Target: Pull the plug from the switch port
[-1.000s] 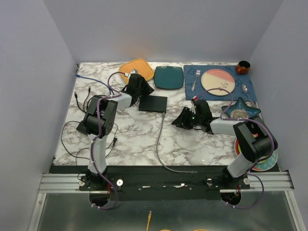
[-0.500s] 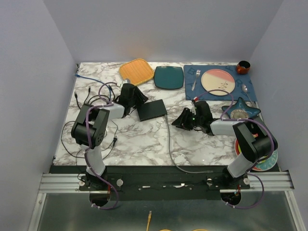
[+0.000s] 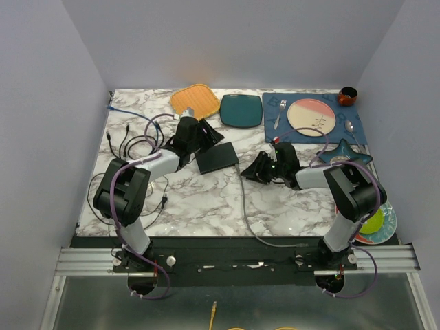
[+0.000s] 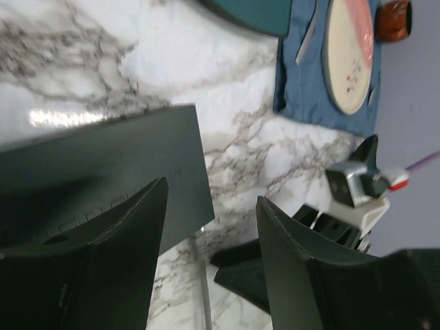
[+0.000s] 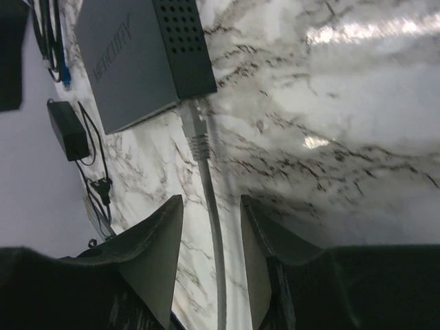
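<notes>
One flat matte-black rectangular switch [image 3: 217,158] lies flat on the white marbled table [image 3: 206,206], a bit left of centre, just near of the teal square plate [image 3: 240,111]. Its long axis runs left-right, with the right end skewed toward the far side. One pale grey plug [image 5: 196,134] is seated in a port at the switch's near-right corner, pointing toward the near edge. One grey cable [image 3: 242,206] trails from it toward the near edge. Two grippers. The left gripper [image 3: 204,135] is at the switch's far-left edge, jaws spread and clamping nothing. The right gripper [image 3: 253,170] is just right of the plug, jaws apart and straddling the cable in the right wrist view without pinching it. Also one orange square mat [image 3: 195,100], one blue placemat [image 3: 271,127], one round pink plate [image 3: 311,117], one blue star-shaped dish [image 3: 344,155].
</notes>
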